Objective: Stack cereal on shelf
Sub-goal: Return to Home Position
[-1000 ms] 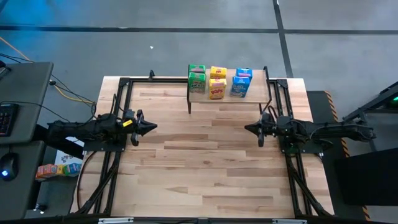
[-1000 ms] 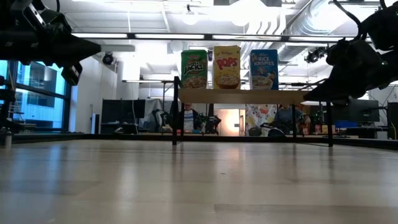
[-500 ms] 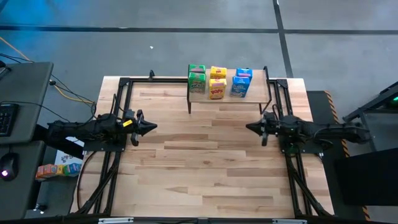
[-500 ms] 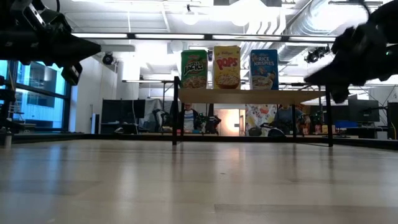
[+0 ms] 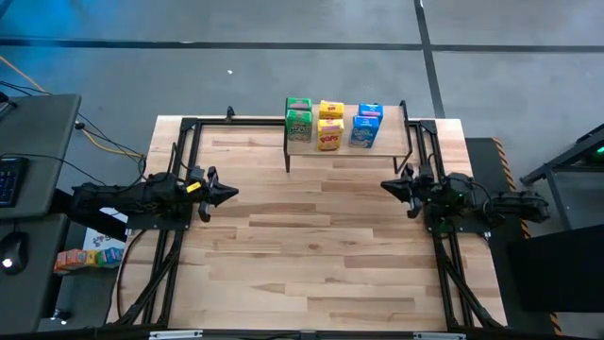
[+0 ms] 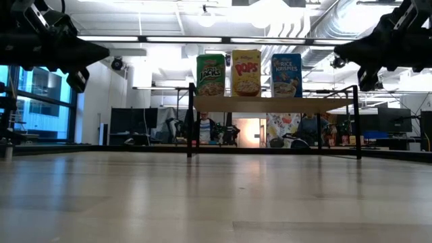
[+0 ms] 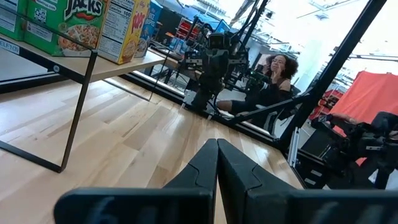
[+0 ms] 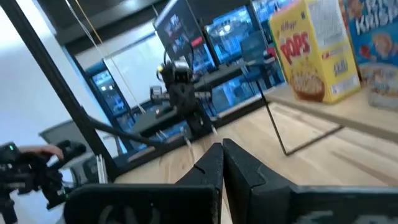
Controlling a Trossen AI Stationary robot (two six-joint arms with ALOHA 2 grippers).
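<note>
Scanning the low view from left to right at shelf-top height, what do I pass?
left gripper, shut → green cereal box → yellow cereal box → blue cereal box → right gripper, shut. The three boxes stand upright on the shelf.

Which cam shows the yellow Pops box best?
Low view: the yellow Pops box stands upright on the shelf, front square to the camera, uncropped. High view sees it from above only. Right wrist view has it close but angled. Left wrist view catches only a strip past the green box.
</note>
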